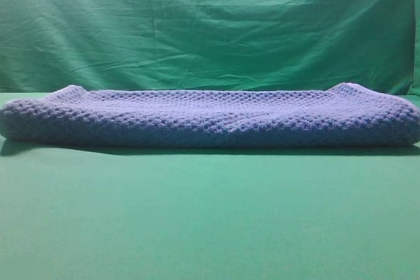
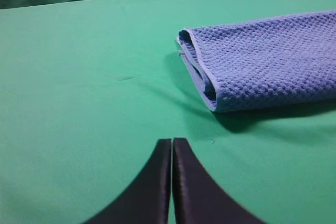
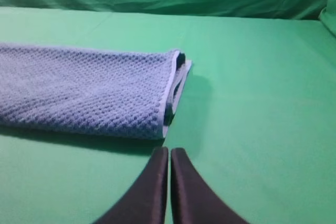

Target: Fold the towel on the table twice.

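Note:
The towel (image 1: 210,117) lies folded in layers as a long blue-grey waffle-knit strip across the green table (image 1: 210,221). Its left end (image 2: 210,72) shows stacked layers with pale edges in the left wrist view, up and right of my left gripper (image 2: 172,141), which is shut and empty, apart from the cloth. In the right wrist view the towel's right end (image 3: 170,93) lies just ahead and left of my right gripper (image 3: 169,150), also shut with nothing in it. Neither gripper shows in the high view.
A wrinkled green cloth backdrop (image 1: 210,24) hangs behind the table. Bare green tabletop (image 1: 210,227) stretches in front of the towel, and more of it lies left of the towel's left end (image 2: 79,77) and right of its right end (image 3: 262,87).

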### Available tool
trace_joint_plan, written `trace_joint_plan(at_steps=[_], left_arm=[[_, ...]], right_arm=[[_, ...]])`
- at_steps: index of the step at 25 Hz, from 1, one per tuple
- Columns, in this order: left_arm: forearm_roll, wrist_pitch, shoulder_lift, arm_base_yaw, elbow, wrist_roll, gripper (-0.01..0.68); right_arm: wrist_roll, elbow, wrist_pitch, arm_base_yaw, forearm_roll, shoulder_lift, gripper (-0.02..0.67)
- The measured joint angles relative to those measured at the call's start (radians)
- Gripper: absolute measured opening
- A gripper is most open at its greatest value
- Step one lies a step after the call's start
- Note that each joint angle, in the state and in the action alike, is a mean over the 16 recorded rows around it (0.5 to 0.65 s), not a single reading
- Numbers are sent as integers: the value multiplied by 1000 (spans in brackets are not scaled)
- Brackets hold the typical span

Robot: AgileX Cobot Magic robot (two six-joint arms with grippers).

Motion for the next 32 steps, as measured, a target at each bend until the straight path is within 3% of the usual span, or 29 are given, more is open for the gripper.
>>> trace_joint_plan(at_steps=[21,32], left_arm=[[0,3,0,9,0,0,0],[0,6,0,66,0,0,0]], right_arm=[[0,10,53,-6,95,0,0],[0,10,54,-114,101,-22,0]])
